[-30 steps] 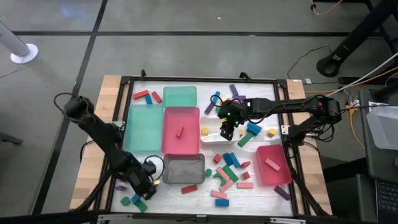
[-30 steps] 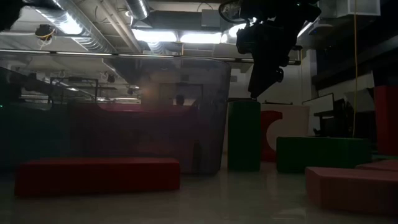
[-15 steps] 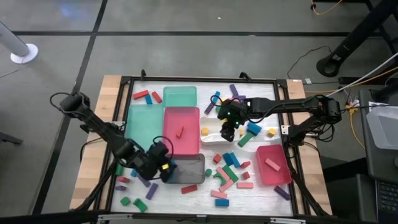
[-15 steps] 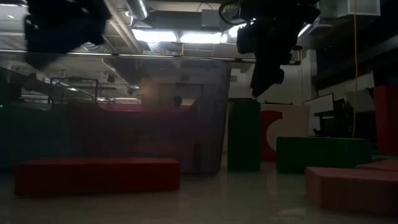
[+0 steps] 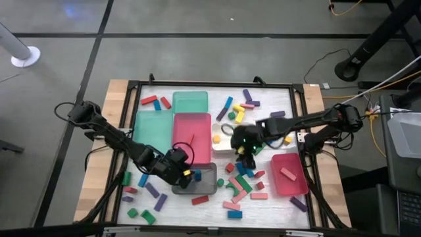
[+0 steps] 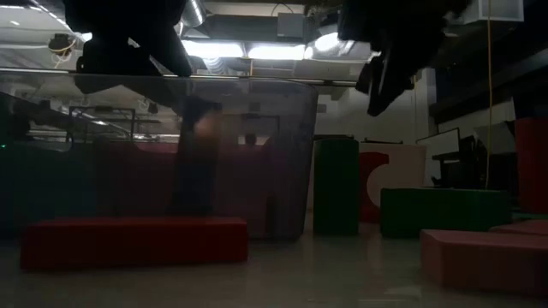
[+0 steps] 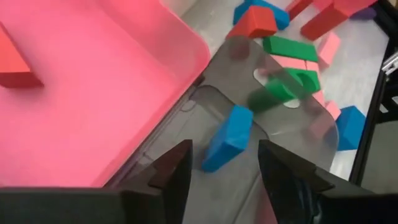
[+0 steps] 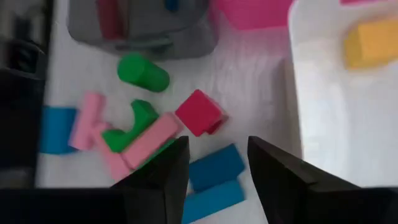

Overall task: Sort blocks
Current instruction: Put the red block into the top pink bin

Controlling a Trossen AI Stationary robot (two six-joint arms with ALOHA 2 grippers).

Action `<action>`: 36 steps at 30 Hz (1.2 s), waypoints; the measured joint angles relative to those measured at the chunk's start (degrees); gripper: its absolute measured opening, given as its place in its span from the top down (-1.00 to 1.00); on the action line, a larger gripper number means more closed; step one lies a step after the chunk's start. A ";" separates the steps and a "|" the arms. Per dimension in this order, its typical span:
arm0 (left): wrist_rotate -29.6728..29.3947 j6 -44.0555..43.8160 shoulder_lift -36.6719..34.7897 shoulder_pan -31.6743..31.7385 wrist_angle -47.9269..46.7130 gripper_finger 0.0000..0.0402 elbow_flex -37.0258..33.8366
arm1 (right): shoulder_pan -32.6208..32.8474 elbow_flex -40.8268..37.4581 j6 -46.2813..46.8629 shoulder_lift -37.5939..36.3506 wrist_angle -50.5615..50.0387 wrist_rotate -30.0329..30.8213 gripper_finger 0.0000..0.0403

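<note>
Many small coloured blocks point(image 5: 242, 184) lie scattered over the white table among shallow trays. My left gripper point(image 5: 186, 172) hangs open above the grey tray point(image 5: 204, 187). A blue block point(image 7: 229, 137) is dropping into that tray just past the fingertips, and I see no finger touching it. My right gripper point(image 5: 245, 155) hangs open over loose blocks near the white tray point(image 5: 223, 146). Below it lie two blue bars point(image 8: 214, 167), a red cube point(image 8: 199, 112), pink bars point(image 8: 149, 140) and a green cylinder point(image 8: 143, 73). Nothing is between its fingers.
Two green trays point(image 5: 152, 135) and a pink tray point(image 5: 191, 137) holding a red block stand at the far left and centre. A second pink tray point(image 5: 288, 173) sits at the right. A yellow block point(image 8: 373, 42) lies in the white tray. A black frame point(image 5: 302, 99) rims the table.
My left gripper has swung from the near left corner toward the right, over the grey tray, and a blue block is now dropping into that tray apart from its fingers. My right gripper has moved from above the white tray toward the near edge, over the loose blocks.
</note>
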 joint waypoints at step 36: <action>1.35 2.99 0.00 -0.08 0.11 0.10 0.00 | 12.90 5.35 -0.91 11.45 11.62 22.28 0.18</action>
